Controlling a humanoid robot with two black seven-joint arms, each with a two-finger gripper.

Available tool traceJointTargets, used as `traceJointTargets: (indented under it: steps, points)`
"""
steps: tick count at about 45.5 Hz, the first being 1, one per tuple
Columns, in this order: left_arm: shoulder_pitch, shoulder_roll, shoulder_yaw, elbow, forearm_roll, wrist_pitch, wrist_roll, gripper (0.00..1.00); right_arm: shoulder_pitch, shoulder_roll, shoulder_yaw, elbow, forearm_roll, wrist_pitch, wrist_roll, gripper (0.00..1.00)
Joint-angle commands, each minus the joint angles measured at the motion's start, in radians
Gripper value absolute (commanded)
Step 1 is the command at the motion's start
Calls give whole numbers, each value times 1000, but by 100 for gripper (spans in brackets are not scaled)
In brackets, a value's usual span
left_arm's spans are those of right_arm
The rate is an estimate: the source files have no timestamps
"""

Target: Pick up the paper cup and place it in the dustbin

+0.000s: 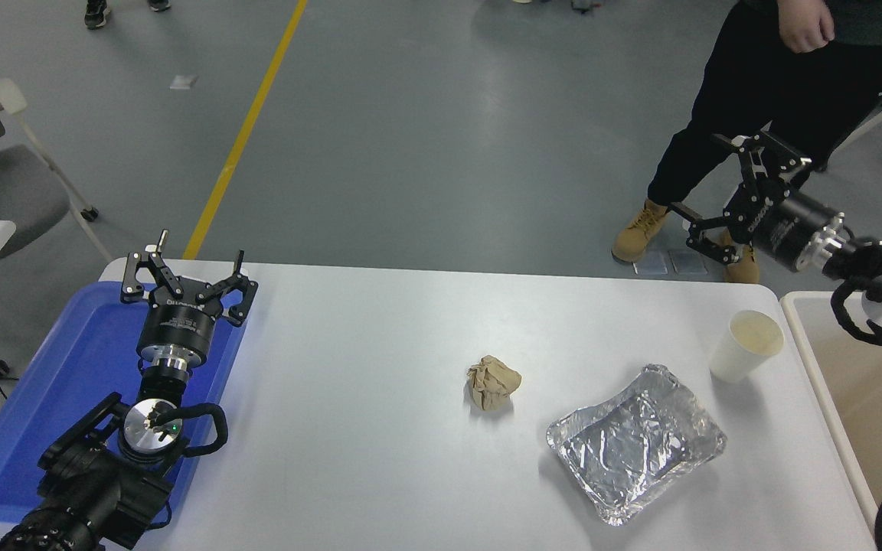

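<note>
Nearest us, the left tool (184, 269) sits parked over the blue tray (43, 398), its fingers spread and holding nothing. On the bench (380, 337), the silver foil tray (635, 444) lies just near of the paper cup (745, 346), and the crumpled brown paper ball (493, 382) sits well to the left. The cup stands upright near the bench's right edge, close to the dustbin (812, 337). Farther off, our right tool (724, 195) hangs high beyond the far edge, fingers spread, empty, apart from the cup. We judge the risks thus: a descent from that side could knock the light cup over or nudge it into the foil. A person (778, 92) stands close behind the tool.
</note>
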Motion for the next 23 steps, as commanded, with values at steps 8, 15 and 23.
traceJointTargets:
  steps: [8, 15, 23]
  points:
    - [0, 0, 0, -2, 1, 0, 1, 100, 394, -170, -574, 139, -5, -17, 1, 100]
    - [0, 0, 0, -2, 1, 0, 1, 100, 569, -170, -810, 140, -7, -13, 1, 100]
    - [0, 0, 0, -2, 1, -1, 1, 100, 753, -140, -1073, 160, -25, -2, 2, 100]
